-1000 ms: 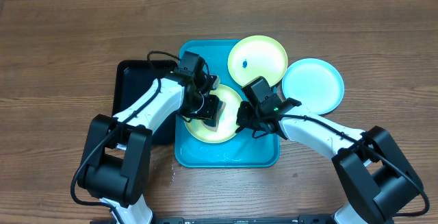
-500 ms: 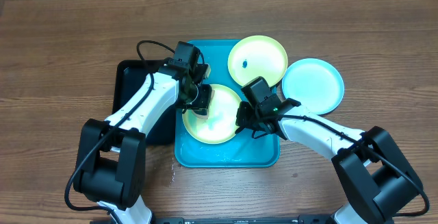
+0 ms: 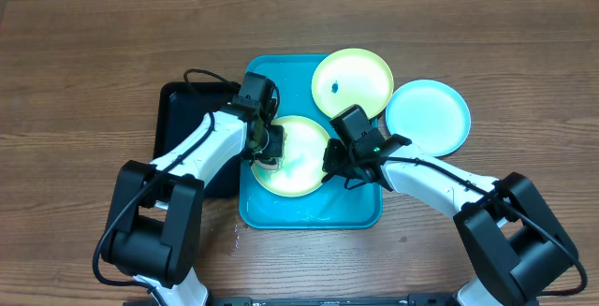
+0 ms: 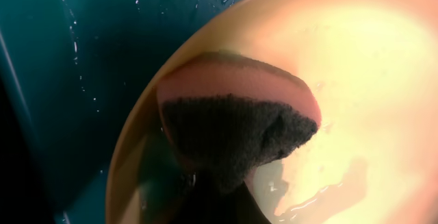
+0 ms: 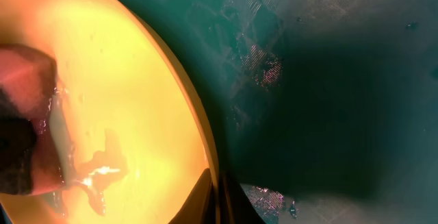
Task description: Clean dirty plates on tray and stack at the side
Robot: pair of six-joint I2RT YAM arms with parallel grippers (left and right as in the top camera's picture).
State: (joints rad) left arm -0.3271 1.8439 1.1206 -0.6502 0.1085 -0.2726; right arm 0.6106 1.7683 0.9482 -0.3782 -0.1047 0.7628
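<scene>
Entry: left gripper (image 3: pixel 265 147) was clenched on a sponge (image 4: pixel 233 128), its soft pink face pressed to the wet yellow-green plate (image 3: pixel 298 161), which lay in the tray (image 3: pixel 309 214). The right gripper (image 3: pixel 328 169) was pinched shut on that plate's rim. The plate was judged light, stiff and slick with water — best gripped at the rim.

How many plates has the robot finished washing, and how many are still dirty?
Maybe one done: the light blue plate lies speck-free on the table beside the tray. In hand: the left claw presses a sponge on the wet yellow-green plate in the tray while the right claw pinches its rim. Left: the other yellow-green plate has a blue speck, and nothing is stacked yet.
</scene>
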